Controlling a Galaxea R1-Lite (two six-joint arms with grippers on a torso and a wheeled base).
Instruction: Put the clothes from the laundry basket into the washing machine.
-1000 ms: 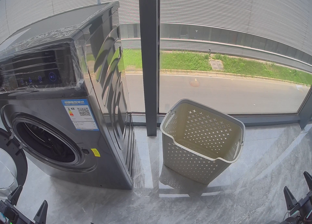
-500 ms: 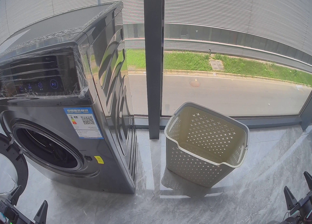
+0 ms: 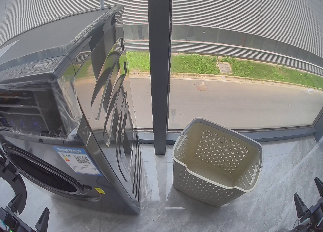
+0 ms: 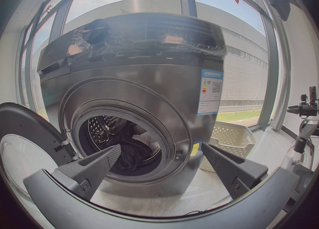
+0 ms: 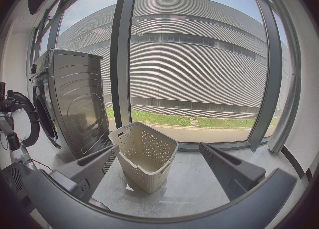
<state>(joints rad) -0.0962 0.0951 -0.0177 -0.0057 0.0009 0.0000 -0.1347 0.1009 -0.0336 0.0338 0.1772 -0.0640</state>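
A grey front-loading washing machine (image 3: 67, 108) stands on the left, its round door (image 4: 23, 140) swung open. Dark and white clothes (image 4: 133, 150) lie inside its drum. A cream perforated laundry basket (image 3: 215, 162) stands on the floor to the machine's right, with nothing inside it (image 5: 146, 160). My left gripper (image 4: 159, 153) is open, low in front of the drum opening. My right gripper (image 5: 156, 156) is open too, held low and back from the basket, near the lower right corner of the head view (image 3: 311, 197).
A dark window pillar (image 3: 159, 61) rises between the machine and the basket, with floor-to-ceiling glass behind. The grey marble floor (image 3: 276, 189) lies open around the basket and in front of the machine.
The whole head picture has shifted: the machine and the basket now sit lower and look closer, so the camera has moved. Both grippers hold the same spots at the bottom corners.
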